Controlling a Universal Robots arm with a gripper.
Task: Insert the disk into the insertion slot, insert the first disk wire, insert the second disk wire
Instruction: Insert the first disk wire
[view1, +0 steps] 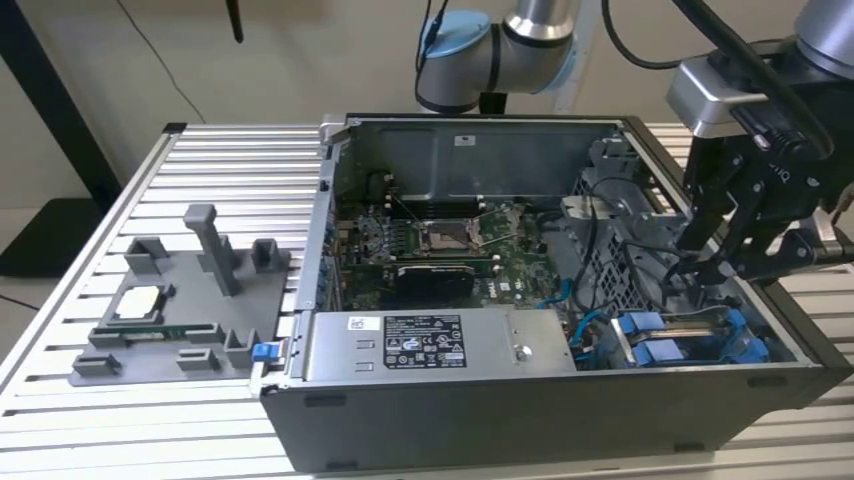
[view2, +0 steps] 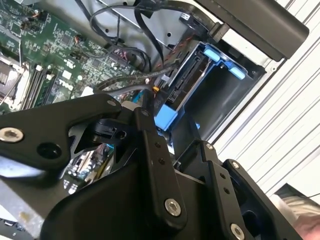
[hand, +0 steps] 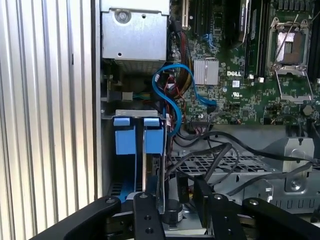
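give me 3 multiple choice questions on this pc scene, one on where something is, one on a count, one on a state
1. In the exterior view, where is the gripper?
A. over the grey fixture
B. above the power supply
C. inside the computer case, at that view's right

2. How many blue carrier tabs stand side by side in the first wrist view?
A. two
B. one
C. four

3. The computer case is:
A. closed
B. open, with the motherboard showing
C. upside down

Answers:
1 C, it hangs among the cables at the case's end on that view's right.
2 A, a pair of tabs sits next to each other.
3 B, no panel covers the green board.
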